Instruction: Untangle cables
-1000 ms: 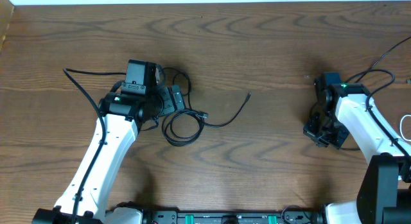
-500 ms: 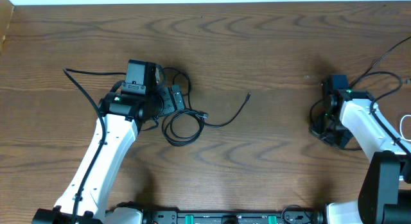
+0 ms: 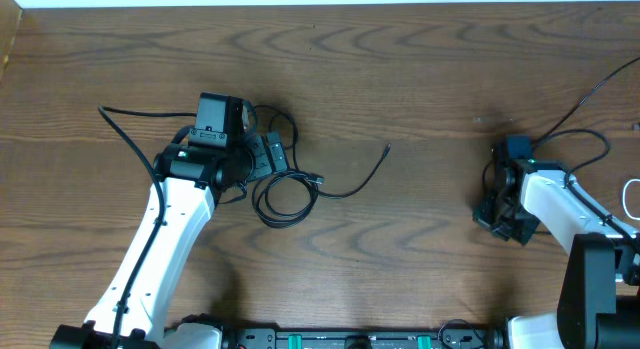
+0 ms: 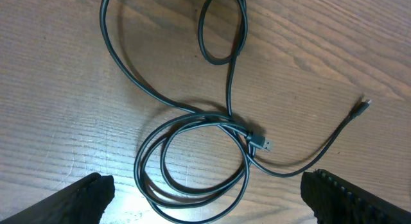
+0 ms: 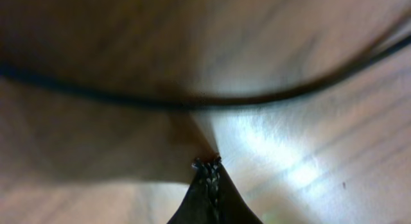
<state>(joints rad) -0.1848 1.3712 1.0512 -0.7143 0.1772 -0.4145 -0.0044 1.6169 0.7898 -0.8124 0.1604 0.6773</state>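
A black cable [image 4: 192, 163] lies coiled in loops on the wood. Its plug [image 4: 260, 143] is at the coil's right, and a thin tail runs out to a free end [image 4: 364, 103]. In the overhead view this coil [image 3: 285, 201] sits just right of my left gripper [image 3: 262, 164]. In the left wrist view, my left gripper [image 4: 209, 185] hovers open above the coil, one finger on each side. My right gripper [image 3: 498, 213] is low at the table's right. My right gripper [image 5: 207, 165] is shut on nothing, with a blurred black cable [image 5: 192, 103] crossing just beyond its tips.
A white cable [image 3: 627, 194] peeks in at the right edge. Thicker black arm wires [image 3: 585, 114] loop behind the right arm, and another [image 3: 125, 124] trails left of the left arm. The table's back edge [image 3: 320, 7] runs along the top.
The right wrist swung right and then came back toward the front, staying shut. The left arm and the coil have not moved.
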